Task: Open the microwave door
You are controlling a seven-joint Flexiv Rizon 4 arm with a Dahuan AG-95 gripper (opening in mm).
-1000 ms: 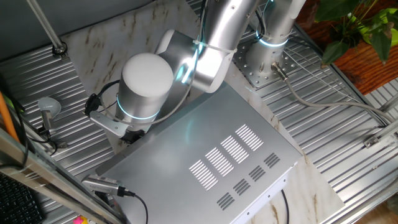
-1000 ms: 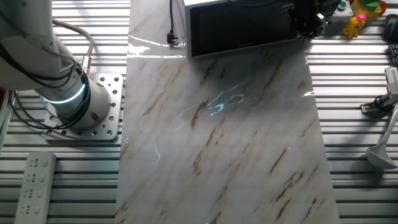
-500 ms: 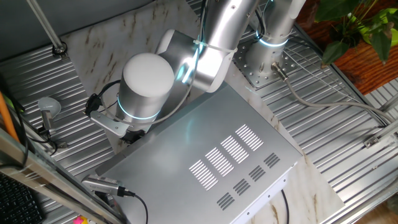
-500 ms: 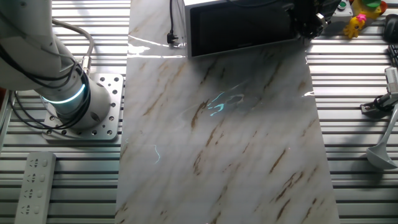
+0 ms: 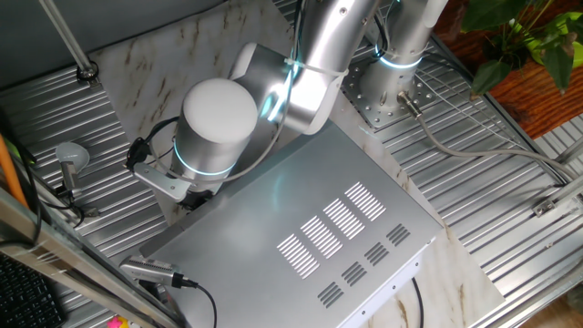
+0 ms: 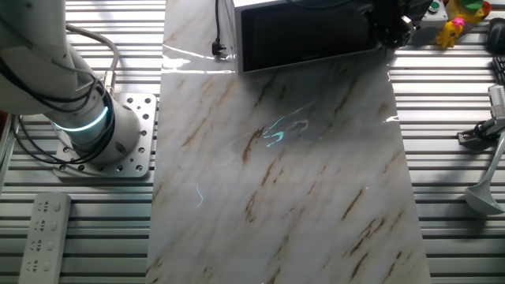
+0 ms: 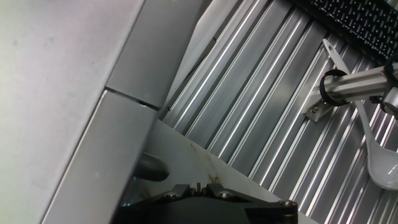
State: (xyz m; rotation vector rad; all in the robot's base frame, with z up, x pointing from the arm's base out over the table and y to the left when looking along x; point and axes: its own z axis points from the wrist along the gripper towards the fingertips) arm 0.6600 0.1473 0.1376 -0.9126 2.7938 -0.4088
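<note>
The microwave is a silver box with vent slots on top, and my arm's wrist hangs over its front left corner, hiding the gripper in that view. In the other fixed view the black microwave door lies flat against the box. The dark gripper sits at the door's right edge. The hand view shows the microwave's silver side with a seam, and the gripper low in frame, its jaws close together with nothing between them.
A ladle and a black tool lie on the ribbed table right of the marble board. A power strip lies by the arm's base. A power plug sits left of the door. Toys stand at the far right.
The wrist has crept a few pixels to the right over the microwave's corner. The door looks the same as before.
</note>
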